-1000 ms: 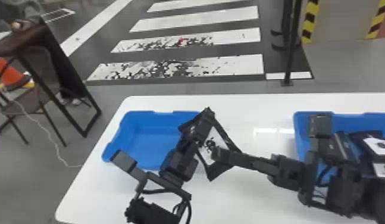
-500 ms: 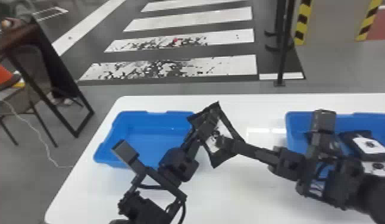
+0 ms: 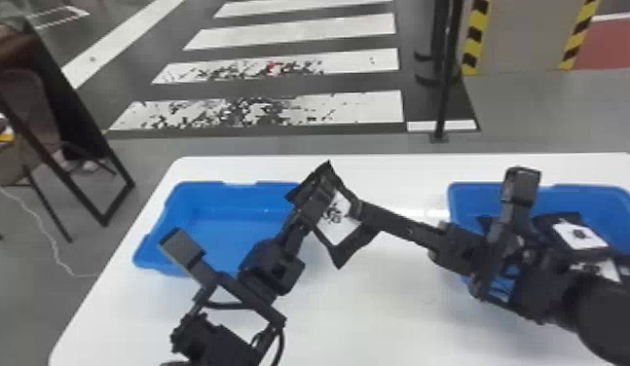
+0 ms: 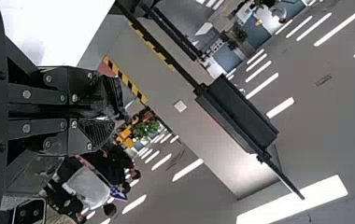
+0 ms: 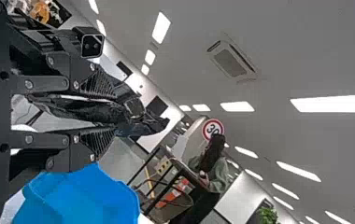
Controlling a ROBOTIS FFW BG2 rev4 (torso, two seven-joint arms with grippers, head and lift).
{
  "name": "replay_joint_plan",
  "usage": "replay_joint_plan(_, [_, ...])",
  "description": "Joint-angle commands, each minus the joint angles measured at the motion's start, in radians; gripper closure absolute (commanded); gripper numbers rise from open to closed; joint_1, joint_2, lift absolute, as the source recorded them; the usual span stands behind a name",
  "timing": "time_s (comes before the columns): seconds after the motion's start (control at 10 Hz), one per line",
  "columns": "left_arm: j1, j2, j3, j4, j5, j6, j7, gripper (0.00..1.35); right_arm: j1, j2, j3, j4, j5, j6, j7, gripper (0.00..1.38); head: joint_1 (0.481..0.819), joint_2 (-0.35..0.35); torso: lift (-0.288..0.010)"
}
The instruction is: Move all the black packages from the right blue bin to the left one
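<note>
Head view: the black package (image 3: 342,228) is above the tabletop (image 3: 357,321), pinched by the nearly closed left hand (image 3: 318,197) while the right hand (image 3: 366,210) opens to let go of it, the left hand being nearer the left blue bin (image 3: 216,224).

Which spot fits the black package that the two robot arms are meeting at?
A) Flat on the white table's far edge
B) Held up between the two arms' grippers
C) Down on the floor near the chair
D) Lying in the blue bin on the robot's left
B: the head view shows the black package raised, with the left gripper at one side and the right gripper at another.
</note>
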Motion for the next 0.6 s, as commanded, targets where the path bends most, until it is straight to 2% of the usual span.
replay_joint_plan(0.0, [-0.020, 0.000, 0.031, 0.019, -0.049, -0.030, 0.032, 1.21, 0.012, 0.000, -0.011, 0.006, -0.007, -0.020, 0.001, 0.22, 0.695, 0.208, -0.140])
replay_joint_plan(0.1, [-0.066, -0.003, 0.073, 0.086, -0.135, -0.065, 0.046, 1.21, 0.021, 0.000, -0.025, 0.009, -0.017, -0.032, 0.001, 0.05, 0.695, 0.215, -0.140])
replay_joint_plan(0.3, [-0.145, -0.006, 0.173, 0.223, -0.356, -0.138, 0.096, 1.21, 0.036, 0.000, -0.041, 0.001, -0.017, -0.037, 0.001, 0.17, 0.695, 0.260, -0.140])
replay_joint_plan(0.4, [-0.169, -0.006, 0.211, 0.265, -0.487, -0.170, 0.128, 1.21, 0.041, 0.000, -0.047, -0.006, -0.015, -0.037, 0.001, 0.18, 0.695, 0.303, -0.140])
replay_joint_plan(0.5, [-0.182, -0.006, 0.229, 0.282, -0.599, -0.175, 0.167, 1.03, 0.051, -0.001, -0.057, -0.013, -0.013, -0.039, 0.001, 0.18, 0.695, 0.327, -0.140])
